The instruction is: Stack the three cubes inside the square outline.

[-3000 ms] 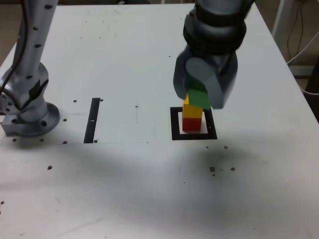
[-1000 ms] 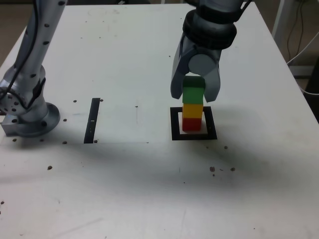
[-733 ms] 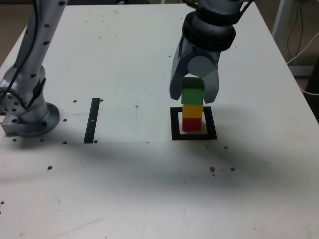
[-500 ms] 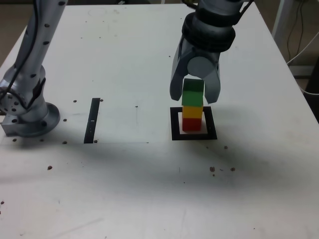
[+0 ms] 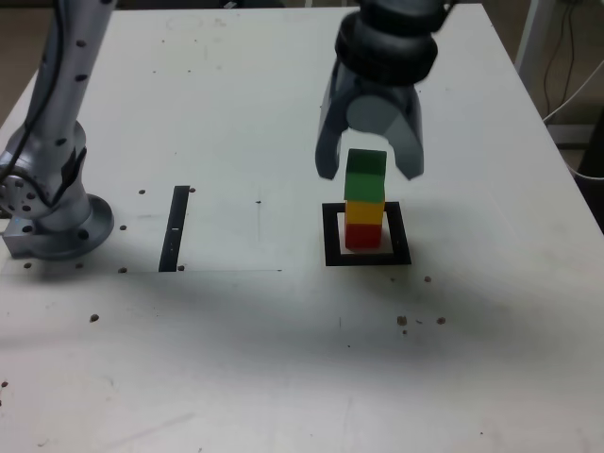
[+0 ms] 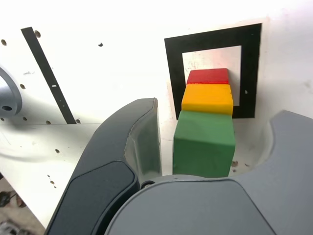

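A three-cube tower stands inside the black square outline: red cube at the bottom, yellow cube in the middle, green cube on top. My gripper hangs open around and just above the green cube, one finger on each side of it. Clear gaps show between both fingers and the cube in the wrist view.
A narrow black strip lies on the white table at the exterior view's left of the outline. The arm's grey base stands at the far left. Small dark specks dot the table.
The gripper let go of the green cube on top of the yellow one, spread its fingers wider and rose slightly. The tower stayed in place.
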`<move>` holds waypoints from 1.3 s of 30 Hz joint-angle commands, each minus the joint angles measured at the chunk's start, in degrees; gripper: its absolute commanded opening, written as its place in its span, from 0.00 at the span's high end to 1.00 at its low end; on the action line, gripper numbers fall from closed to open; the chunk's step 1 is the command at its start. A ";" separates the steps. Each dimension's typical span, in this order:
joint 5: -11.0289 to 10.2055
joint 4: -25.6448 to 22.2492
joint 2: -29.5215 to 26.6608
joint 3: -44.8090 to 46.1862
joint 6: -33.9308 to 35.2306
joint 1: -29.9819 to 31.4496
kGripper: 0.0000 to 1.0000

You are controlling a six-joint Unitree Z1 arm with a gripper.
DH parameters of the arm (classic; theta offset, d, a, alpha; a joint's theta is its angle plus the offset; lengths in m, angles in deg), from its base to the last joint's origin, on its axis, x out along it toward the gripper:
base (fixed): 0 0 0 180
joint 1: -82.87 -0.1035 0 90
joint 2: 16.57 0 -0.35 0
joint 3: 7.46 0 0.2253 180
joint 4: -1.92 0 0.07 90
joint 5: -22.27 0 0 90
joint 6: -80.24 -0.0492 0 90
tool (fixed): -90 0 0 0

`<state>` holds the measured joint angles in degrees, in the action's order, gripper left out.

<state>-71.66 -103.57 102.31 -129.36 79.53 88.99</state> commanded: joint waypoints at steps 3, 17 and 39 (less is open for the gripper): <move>-0.41 -1.06 -2.35 -0.12 0.12 -0.06 0.01; -0.84 -1.90 -6.24 1.17 0.18 -0.08 0.01; -1.44 7.27 -23.10 31.58 3.02 -2.33 0.00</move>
<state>-73.22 -96.97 80.34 -100.83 82.42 86.89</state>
